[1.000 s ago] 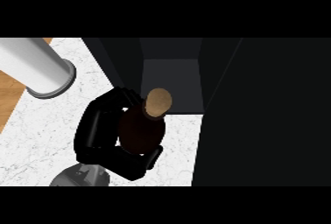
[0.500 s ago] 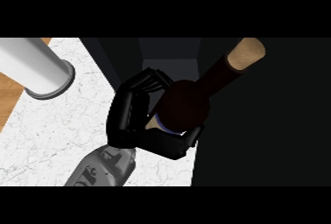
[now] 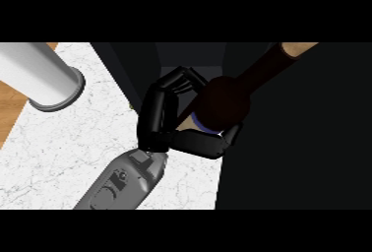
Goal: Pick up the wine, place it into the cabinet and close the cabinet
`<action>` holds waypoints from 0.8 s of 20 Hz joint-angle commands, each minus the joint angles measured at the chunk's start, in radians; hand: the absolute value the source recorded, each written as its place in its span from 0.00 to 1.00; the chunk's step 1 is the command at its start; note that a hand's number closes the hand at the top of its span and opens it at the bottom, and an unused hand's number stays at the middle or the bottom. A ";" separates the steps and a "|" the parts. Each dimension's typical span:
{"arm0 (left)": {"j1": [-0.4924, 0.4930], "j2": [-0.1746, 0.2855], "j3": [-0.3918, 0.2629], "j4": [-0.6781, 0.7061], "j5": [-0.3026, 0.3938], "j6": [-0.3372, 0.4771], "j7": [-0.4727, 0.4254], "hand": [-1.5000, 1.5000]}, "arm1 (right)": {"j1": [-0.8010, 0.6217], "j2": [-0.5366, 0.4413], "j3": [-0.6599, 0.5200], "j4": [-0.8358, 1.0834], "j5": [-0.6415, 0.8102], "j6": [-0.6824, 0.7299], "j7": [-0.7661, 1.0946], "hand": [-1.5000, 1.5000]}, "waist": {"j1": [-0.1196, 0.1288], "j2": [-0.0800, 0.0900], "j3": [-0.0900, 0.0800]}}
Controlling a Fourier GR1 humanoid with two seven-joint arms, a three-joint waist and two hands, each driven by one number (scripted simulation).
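The wine bottle (image 3: 227,101) is dark, with a tan cork end (image 3: 296,47). It hangs tilted in the head view, neck pointing to the upper right. My left hand (image 3: 163,114) is shut on its body: fingers (image 3: 181,81) curl over the far side and the thumb (image 3: 200,144) crosses under it. A bit of bluish label (image 3: 201,123) peeks out by the thumb. The bottle sits against the dark cabinet (image 3: 291,147), near its shadowed opening (image 3: 181,55). The cabinet's door cannot be made out in the dark. My right hand does not show.
A tall steel cylinder (image 3: 42,74) stands at the upper left on the white marble counter (image 3: 65,147). Wooden floor (image 3: 7,115) shows past the counter's left edge. The black cabinet mass fills the right half.
My left hand has carried the bottle up and to the right, off the counter and toward the cabinet. The bottle has tipped over, its neck now slanting to the upper right.
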 commanded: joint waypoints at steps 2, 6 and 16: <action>-0.043 0.000 0.013 0.078 0.034 0.017 -0.054 1.00 | 0.028 0.016 0.025 -0.115 -0.057 -0.009 0.041 0.00 | -0.001 0.000 0.000; -0.028 0.000 0.028 0.153 0.159 0.005 -0.149 1.00 | 0.018 0.039 0.079 -0.095 0.010 -0.024 0.028 0.00 | -0.004 0.002 -0.001; 0.040 0.000 -0.010 0.275 0.186 0.017 -0.319 1.00 | 0.070 0.020 0.042 -0.110 -0.019 -0.006 0.011 0.00 | -0.001 0.001 0.000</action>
